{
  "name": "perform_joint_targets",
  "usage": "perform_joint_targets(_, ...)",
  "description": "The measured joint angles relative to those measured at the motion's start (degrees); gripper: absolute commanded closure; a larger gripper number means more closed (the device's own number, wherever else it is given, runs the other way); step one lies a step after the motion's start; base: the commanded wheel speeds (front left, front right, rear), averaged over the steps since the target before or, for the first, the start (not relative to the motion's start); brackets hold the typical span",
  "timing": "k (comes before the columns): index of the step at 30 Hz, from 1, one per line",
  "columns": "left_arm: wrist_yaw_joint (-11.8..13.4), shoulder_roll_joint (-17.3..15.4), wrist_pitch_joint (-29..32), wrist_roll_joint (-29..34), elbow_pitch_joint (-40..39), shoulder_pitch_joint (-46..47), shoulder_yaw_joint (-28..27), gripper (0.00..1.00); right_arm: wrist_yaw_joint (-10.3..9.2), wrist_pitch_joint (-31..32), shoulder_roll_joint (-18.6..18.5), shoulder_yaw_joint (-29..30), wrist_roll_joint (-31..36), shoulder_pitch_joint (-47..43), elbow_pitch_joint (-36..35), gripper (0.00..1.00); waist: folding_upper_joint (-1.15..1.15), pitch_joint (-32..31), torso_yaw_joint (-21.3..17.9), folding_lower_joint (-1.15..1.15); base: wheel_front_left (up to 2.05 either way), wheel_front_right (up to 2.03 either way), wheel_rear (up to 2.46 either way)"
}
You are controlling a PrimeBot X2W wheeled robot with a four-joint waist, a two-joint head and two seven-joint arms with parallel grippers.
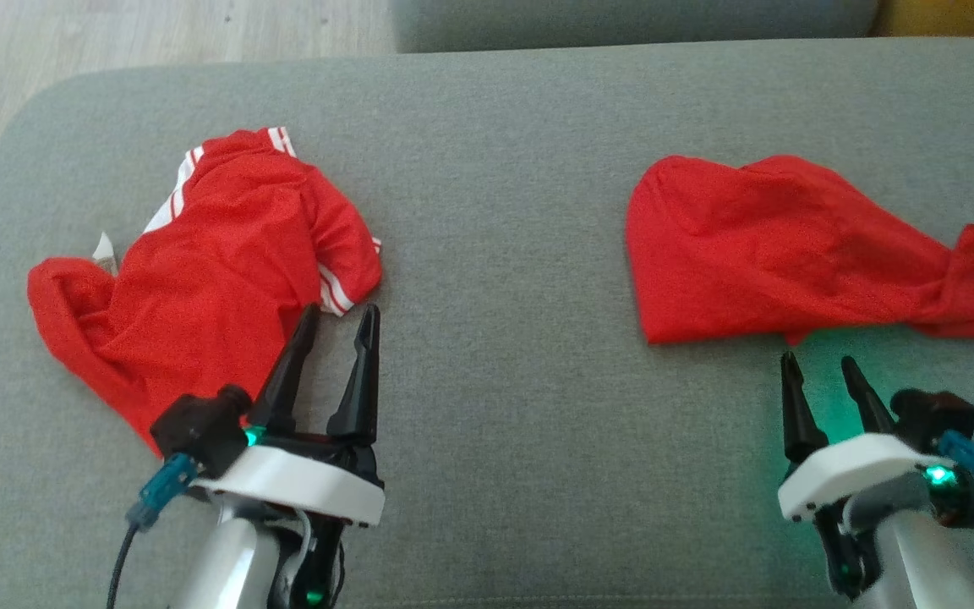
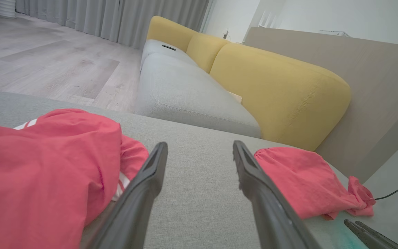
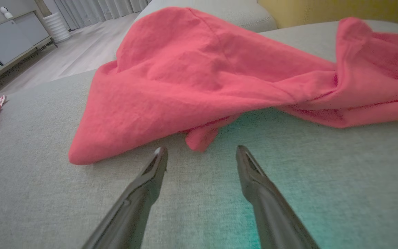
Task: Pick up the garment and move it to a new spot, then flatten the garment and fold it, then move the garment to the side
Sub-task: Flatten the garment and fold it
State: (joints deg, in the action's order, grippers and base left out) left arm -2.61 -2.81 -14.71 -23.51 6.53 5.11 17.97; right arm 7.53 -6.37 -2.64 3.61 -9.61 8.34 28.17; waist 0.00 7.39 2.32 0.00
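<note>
Two red garments lie on the grey cushion [image 1: 504,254]. A crumpled red garment with white stripes [image 1: 216,262] lies at the left, also in the left wrist view [image 2: 43,166]. A plain red garment [image 1: 791,245] lies spread at the right, large in the right wrist view [image 3: 219,69]. My left gripper [image 1: 341,317] is open, its fingertips just past the striped garment's near right edge, nothing between them. My right gripper [image 1: 818,364] is open too, just short of the plain garment's near edge, with green light on the cushion below it.
A second grey cushion [image 2: 185,93] with yellow back cushions [image 2: 278,93] adjoins the far side. Wooden floor [image 1: 115,34] lies beyond the far left corner. A black cable [image 2: 396,190] runs at the right. A pale cabinet [image 3: 9,34] stands across the room.
</note>
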Motion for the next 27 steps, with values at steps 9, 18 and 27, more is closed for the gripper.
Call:
perform_joint_targets(9, -0.42, 0.0, 0.0, 0.24, 0.36, 1.62, 0.27, 0.0, 0.0, -1.93, -0.01, 1.56, -1.44, 8.11, 10.74, 0.0, 0.0, 2.33, 1.97, 0.0, 0.0, 0.0, 0.0)
perform_joint_targets(18, -0.35, 0.0, 0.0, 0.25, 0.58, 2.22, 0.14, 0.0, 0.0, -4.05, -0.07, 0.78, -0.81, 14.06, 19.03, 1.0, 0.0, 3.21, 2.12, 0.0, 0.0, 0.0, 0.0)
perform_joint_targets(27, -0.18, 0.0, 0.0, 0.31, 0.89, 2.15, -0.41, 0.0, 0.0, -5.8, -0.09, -4.13, -0.8, 13.92, 13.86, 1.0, 0.0, 0.34, -0.88, 0.0, 0.0, 0.0, 0.0)
